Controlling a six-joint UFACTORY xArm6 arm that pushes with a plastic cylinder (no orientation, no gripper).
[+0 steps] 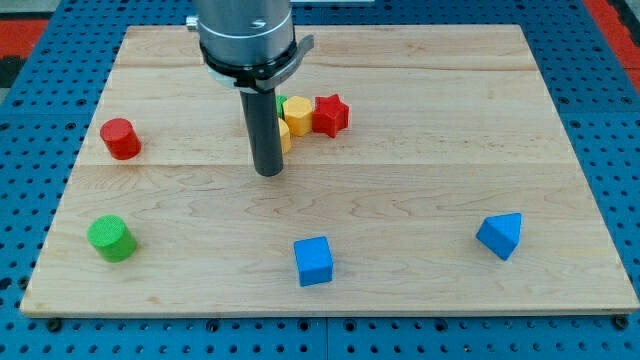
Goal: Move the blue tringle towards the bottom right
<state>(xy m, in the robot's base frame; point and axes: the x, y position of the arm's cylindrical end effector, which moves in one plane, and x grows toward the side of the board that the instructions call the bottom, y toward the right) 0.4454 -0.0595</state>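
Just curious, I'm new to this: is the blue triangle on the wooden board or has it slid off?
On the board. The blue triangle rests on the wooden board near its bottom-right corner, inside the edges.

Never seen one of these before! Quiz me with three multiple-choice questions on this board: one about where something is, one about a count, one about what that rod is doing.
1. Where is the blue triangle?
A. view's top left
B. view's bottom right
C. centre

2. How many blue blocks are on the board?
A. one
B. two
C. three

3. Is my tip touching the blue triangle?
A. yes, pressed against it
B. no, far from it, next to the yellow block
C. the tip is hidden

Answers:
1 B: it sits near the lower right corner.
2 B: the triangle and the blue cube.
3 B: the tip stands just left of the yellow block, which touches the red star, well up and left of the triangle.
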